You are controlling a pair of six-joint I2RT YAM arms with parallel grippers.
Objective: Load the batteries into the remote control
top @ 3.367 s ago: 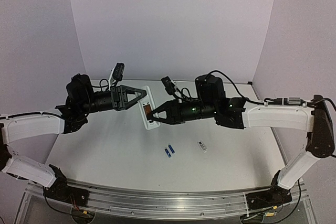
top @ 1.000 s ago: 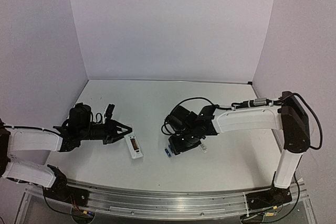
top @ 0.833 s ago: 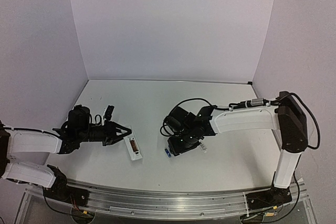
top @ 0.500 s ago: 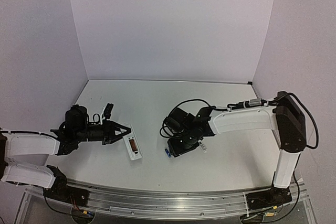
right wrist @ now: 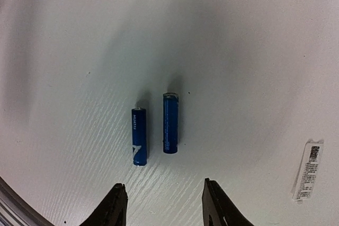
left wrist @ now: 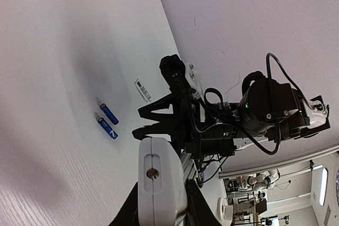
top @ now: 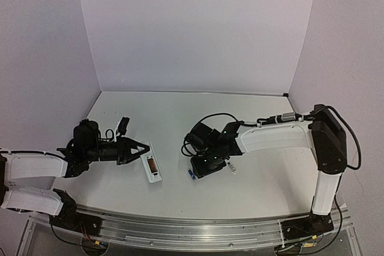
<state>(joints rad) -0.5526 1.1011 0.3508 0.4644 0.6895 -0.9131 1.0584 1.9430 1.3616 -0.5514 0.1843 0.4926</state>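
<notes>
Wrist cams show two batteries (right wrist: pixel 169 123), overhead barely one; right gripper (right wrist: pixel 163 191) spread, left gripper (left wrist: pixel 161 213) pinching the single remote control (left wrist: pixel 159 175).

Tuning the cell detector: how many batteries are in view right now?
2. Both batteries lie on the table, parallel and apart, under the open right gripper: one left in its wrist view, one right. The remote control's recess shows no battery.

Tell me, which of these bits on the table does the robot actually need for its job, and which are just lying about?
For the job:
remote control, gripped by the left gripper
two blue batteries, side by side below the open right gripper

Lying about:
small white labelled piece, near the batteries
</notes>
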